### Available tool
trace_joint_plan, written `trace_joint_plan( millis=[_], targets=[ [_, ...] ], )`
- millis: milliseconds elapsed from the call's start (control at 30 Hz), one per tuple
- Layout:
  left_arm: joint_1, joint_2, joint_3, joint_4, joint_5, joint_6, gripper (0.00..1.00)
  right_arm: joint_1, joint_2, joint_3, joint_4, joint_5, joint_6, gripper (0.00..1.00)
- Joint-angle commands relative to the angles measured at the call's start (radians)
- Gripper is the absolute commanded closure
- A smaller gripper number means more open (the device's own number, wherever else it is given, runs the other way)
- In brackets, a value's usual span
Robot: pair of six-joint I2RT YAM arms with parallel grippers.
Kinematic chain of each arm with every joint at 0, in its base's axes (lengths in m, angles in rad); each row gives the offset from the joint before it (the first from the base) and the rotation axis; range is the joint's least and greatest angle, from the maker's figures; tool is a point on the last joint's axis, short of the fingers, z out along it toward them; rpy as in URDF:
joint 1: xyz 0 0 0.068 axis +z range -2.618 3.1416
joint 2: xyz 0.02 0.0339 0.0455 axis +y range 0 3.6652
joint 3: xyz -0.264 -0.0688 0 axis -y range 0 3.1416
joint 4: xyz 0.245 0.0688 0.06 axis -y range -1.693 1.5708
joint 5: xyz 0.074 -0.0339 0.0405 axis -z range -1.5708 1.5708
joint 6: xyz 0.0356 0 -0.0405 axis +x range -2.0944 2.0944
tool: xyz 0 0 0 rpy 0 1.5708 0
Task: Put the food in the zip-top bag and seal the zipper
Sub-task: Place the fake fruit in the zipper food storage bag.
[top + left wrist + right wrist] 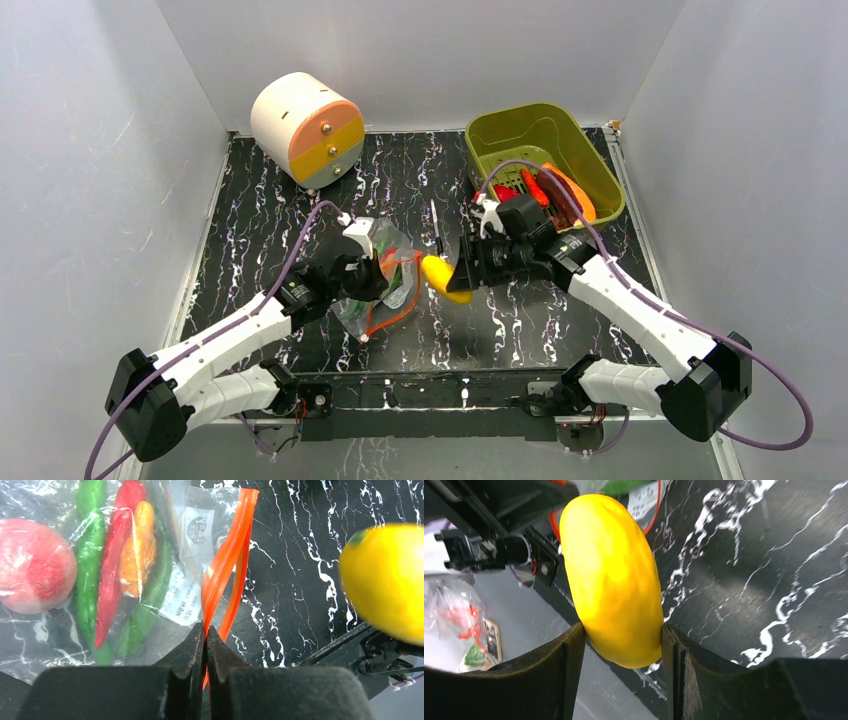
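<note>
The left gripper [205,632] is closed tight on the orange zipper [226,567] of the bag [50,635]. The right gripper [623,640], half open, holds a yellow fruit [611,570].

Robotics lab test cell — plain white walls [430,50] boxing in black marbled table [265,210].

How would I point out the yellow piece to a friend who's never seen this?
Find the black marbled table. Near its middle, beside the clear bag, the right gripper clamps a smooth oblong fruit. It alone is plain yellow.
</note>
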Motion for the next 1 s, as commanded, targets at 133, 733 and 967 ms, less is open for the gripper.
trace_joint_plan(
  millis=[133, 733, 967],
  targets=[
    [-0.002, -0.05, 0.072, 0.003, 0.029, -0.015, 1.0, 0.144, -0.017, -0.055, 0.064, 0.013, 0.11, 0.78],
    [-0.002, -0.095, 0.122, -0.035, 0.09, -0.026, 1.0, 0.218, 0.192, -0.075, 0.366, 0.068, 0.388, 0.76],
    [-0.002, -0.111, 0.09, 0.021, 0.143, -0.086, 1.0, 0.226, 0.22, -0.108, 0.485, 0.131, 0.513, 0.76]
  ],
)
